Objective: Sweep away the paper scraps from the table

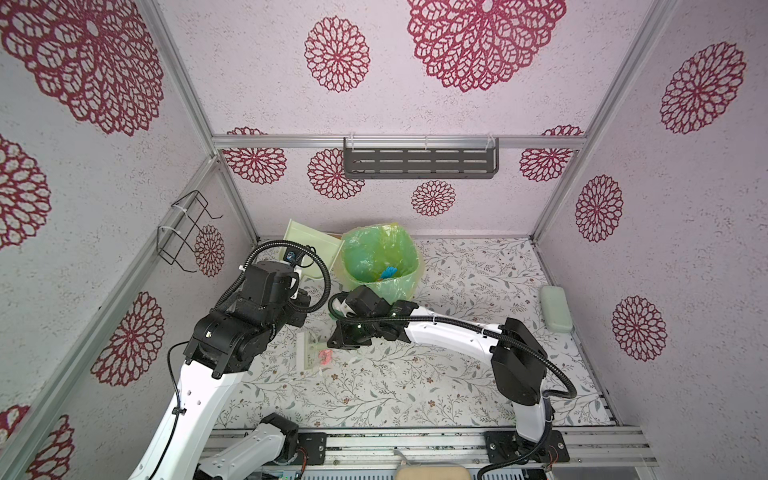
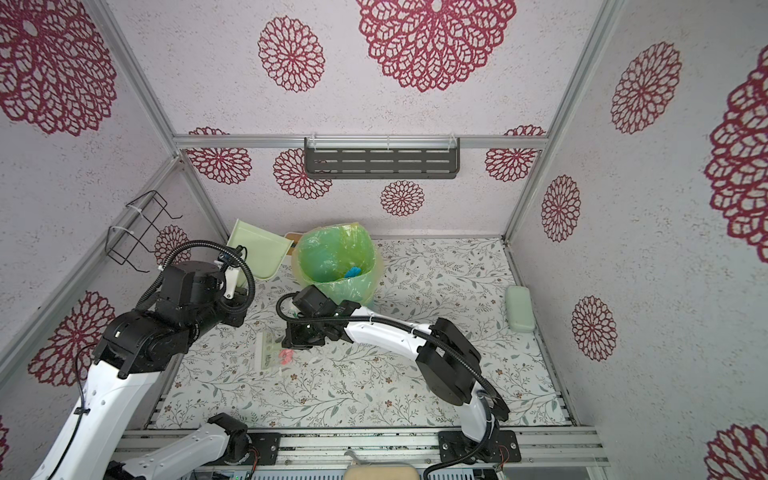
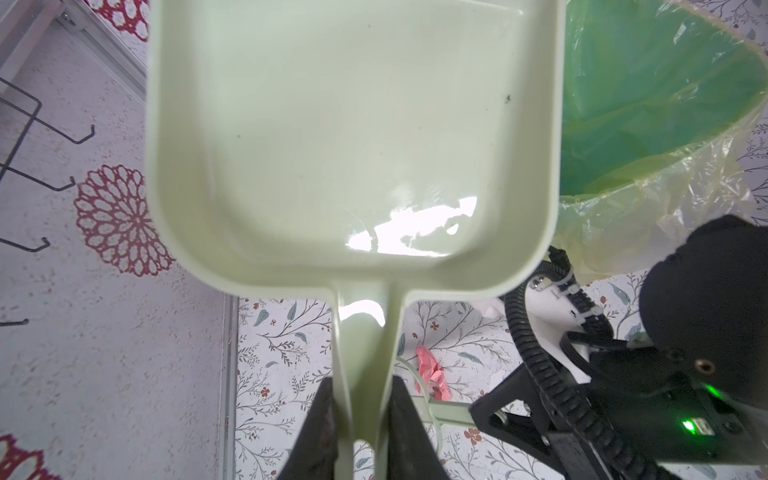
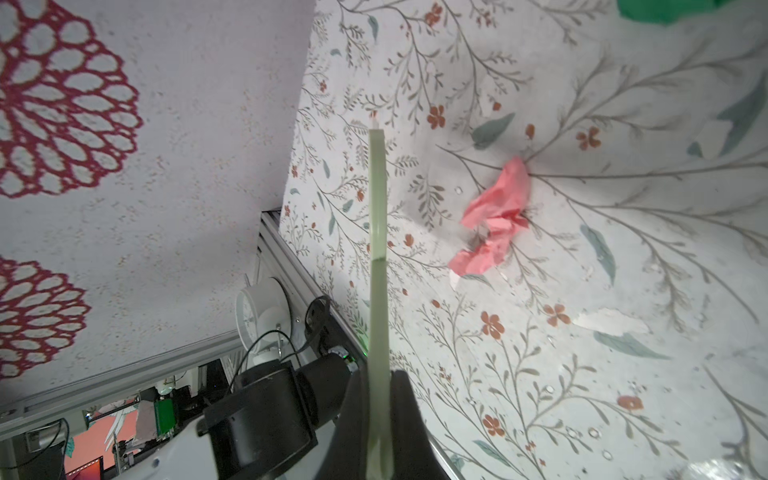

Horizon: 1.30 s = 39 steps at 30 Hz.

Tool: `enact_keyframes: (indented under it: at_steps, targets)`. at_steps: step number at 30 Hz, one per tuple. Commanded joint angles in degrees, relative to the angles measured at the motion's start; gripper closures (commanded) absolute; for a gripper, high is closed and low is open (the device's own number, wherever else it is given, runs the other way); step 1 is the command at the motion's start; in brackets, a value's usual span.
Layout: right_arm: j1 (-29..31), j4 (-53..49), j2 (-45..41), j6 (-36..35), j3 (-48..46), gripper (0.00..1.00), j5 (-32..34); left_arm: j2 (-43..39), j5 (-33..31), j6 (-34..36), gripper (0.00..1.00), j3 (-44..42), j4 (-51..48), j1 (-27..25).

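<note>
The left gripper (image 3: 361,380) clamps the handle of the empty dustpan (image 3: 332,145), raised beside the bin (image 1: 399,286) — handy for tipping — while the right gripper (image 4: 380,374), shut on the brush (image 4: 377,208), hovers on the bin's near side by the pink paper scrap (image 4: 494,212) on the table (image 1: 478,270).

In both top views the bin (image 1: 409,286) stands at upper centre of the table (image 1: 457,374), a paper scrap (image 1: 390,272) inside it. The dustpan (image 1: 309,245) sits tilted just left of the bin. A second paper scrap (image 1: 325,356) lies on the table below and left of frame centre, just right of the hand brush (image 1: 309,351). A case (image 1: 556,308) lies at the table's right edge.
</note>
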Motion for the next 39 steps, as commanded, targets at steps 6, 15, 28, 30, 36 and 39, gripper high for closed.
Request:
enact_keyframes:
  at_steps: [6, 15, 28, 30, 36, 39]
  targets:
    - [-1.0, 1.3, 0.5, 2.3, -3.5, 1.0, 5.0, -0.3, 1.4, 0.1, 0.94, 0.8, -0.8, 0.5]
    - [-2.6, 2.1, -12.1, 6.5, -22.1, 1.0, 8.3, 0.9, 2.6, 0.2, 0.94, 1.2, -0.2, 0.5]
    - [-7.8, -8.6, -36.9, 8.9, -46.9, 1.0, 13.1, 1.8, 5.4, -0.7, 0.93, 2.0, -1.6, 0.5]
    - [-9.7, -12.9, -41.9, 8.2, -48.7, 1.0, 14.1, 1.9, 6.8, -1.2, 0.93, 2.5, -2.1, 0.4]
    - [-16.8, -24.7, -53.1, 3.8, -48.7, 1.0, 15.0, 1.5, 12.8, -3.7, 0.92, 2.4, -3.0, -0.8]
    - [-18.8, -27.6, -54.5, 1.0, -45.9, 1.0, 14.3, 1.4, 13.2, -5.2, 0.91, 1.1, -3.1, -4.6]
